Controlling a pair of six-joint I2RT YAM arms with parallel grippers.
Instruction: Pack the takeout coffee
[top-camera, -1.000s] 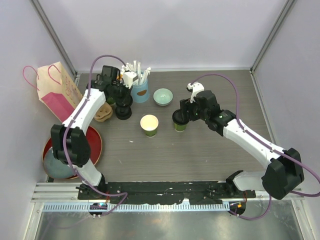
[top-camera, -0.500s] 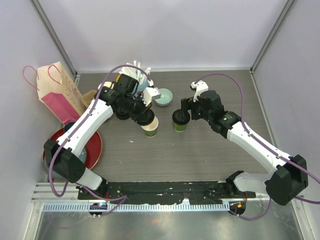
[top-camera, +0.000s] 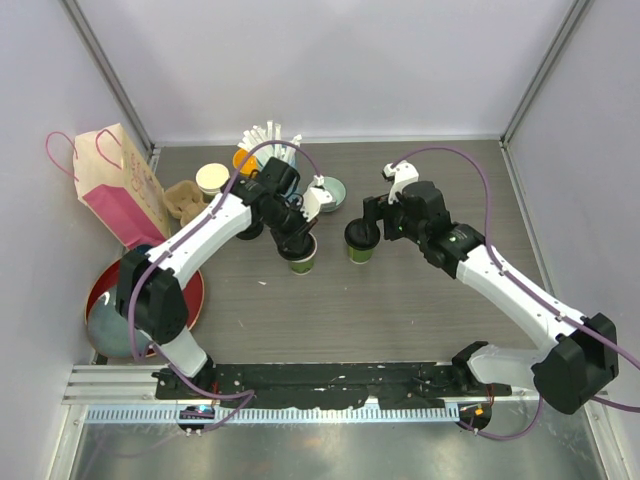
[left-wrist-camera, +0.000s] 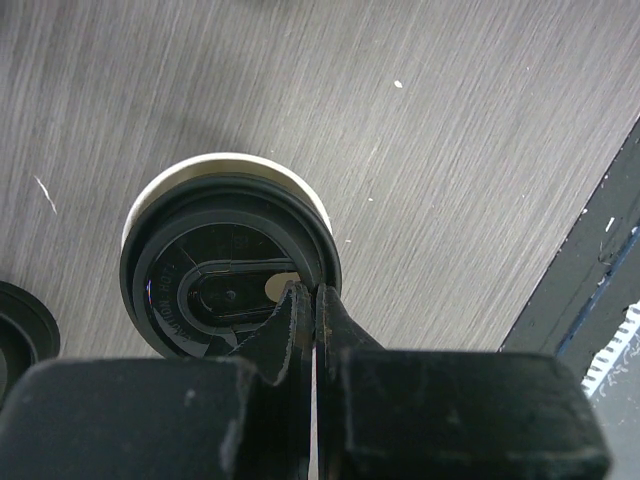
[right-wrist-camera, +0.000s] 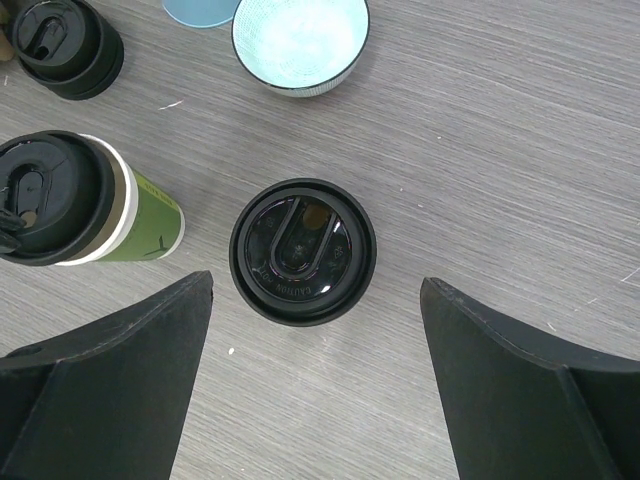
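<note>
- The takeout coffee stands mid-table in the top view. The left cup (top-camera: 298, 260) is under the left gripper (top-camera: 296, 238). The right cup (top-camera: 358, 240), already lidded, is just beside it under the right gripper (top-camera: 372, 222). The pink bag (top-camera: 115, 190) stands well apart at the far left, and the pale bowl (top-camera: 330, 192) sits just behind the cups.
- In the left wrist view, the left gripper (left-wrist-camera: 308, 295) is pinched tight on the near edge of the black lid (left-wrist-camera: 230, 285). The lid lies over the left cup (left-wrist-camera: 200, 165) but off-centre, with a cream crescent of rim showing on one side. I judge the step in hand to be seating this lid. Shift it toward that crescent until no rim shows, keep it level and press evenly, and only then let go. A tilted lid could pop off or tip the light cup.
- In the right wrist view, the right gripper (right-wrist-camera: 317, 290) has its fingers spread wide and holds nothing. It straddles the right cup (right-wrist-camera: 303, 250) from above, with the left cup (right-wrist-camera: 120, 215) near on one side. It should hold clear while the lid is pressed.
</note>
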